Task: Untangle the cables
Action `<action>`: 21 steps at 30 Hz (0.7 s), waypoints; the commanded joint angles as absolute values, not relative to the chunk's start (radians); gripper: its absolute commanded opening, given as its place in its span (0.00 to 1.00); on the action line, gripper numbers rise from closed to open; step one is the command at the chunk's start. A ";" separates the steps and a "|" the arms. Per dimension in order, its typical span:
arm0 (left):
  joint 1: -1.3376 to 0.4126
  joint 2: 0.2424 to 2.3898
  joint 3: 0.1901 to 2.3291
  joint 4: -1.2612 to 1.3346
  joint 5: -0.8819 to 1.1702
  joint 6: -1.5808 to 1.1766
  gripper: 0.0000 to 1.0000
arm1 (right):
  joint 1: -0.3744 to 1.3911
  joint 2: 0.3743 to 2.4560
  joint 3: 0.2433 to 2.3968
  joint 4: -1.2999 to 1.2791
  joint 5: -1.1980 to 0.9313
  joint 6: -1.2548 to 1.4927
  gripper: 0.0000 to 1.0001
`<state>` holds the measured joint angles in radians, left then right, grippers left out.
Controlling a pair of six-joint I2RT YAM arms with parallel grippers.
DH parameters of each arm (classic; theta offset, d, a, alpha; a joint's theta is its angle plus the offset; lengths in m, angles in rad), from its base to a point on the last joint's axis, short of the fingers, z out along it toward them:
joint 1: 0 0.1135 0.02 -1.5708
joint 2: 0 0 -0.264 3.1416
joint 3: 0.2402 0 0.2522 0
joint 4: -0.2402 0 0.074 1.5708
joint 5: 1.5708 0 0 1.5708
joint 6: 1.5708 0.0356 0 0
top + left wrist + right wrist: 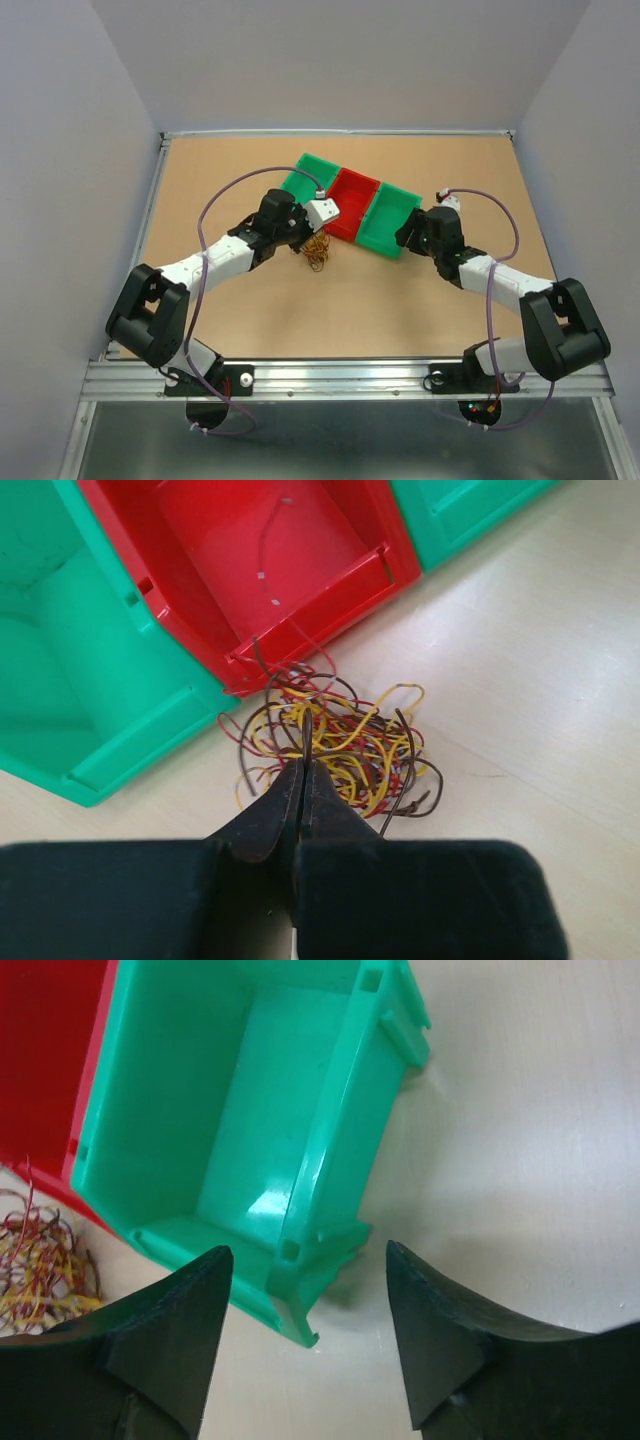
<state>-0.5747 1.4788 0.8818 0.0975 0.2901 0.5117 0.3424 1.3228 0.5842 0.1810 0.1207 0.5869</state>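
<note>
Just ahead of the left gripper [303,768], the cables [345,745] lie in one tangled clump on the surface [530,680], reaching the front lip of the red bin [270,570] beyond. Its jaws are pressed together, with a dark strand pinched at the tips. The right gripper [308,1252] is spread wide, and a corner of the green bin [250,1110] shows between its fingers.

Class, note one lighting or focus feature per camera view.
Top external: even light, soft shadows. Left wrist: tangle of thin yellow, red and dark wires sharp, pale sheen in red plastic bin. Right wrist: white glare on green plastic bin.
</note>
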 commanded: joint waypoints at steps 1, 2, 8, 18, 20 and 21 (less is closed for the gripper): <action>-0.578 1.422 0.853 0.146 0.336 0.535 0.00 | 0.353 1.393 0.673 0.236 0.237 0.607 0.57; -0.578 1.419 0.851 0.147 0.334 0.535 0.00 | 0.353 1.408 0.683 0.236 0.251 0.606 0.48; -0.577 1.413 0.841 0.166 0.302 0.535 0.00 | 0.353 1.586 0.865 0.236 0.313 0.571 0.13; -0.578 1.437 0.888 0.095 0.388 0.459 0.00 | 0.354 1.838 1.224 0.340 0.377 0.497 0.70; -0.577 1.437 0.891 0.098 0.388 0.446 0.00 | 0.353 1.816 1.233 0.341 0.414 0.465 0.76; -0.578 1.436 0.891 0.101 0.388 0.445 0.00 | 0.351 1.800 1.229 0.342 0.425 0.448 0.79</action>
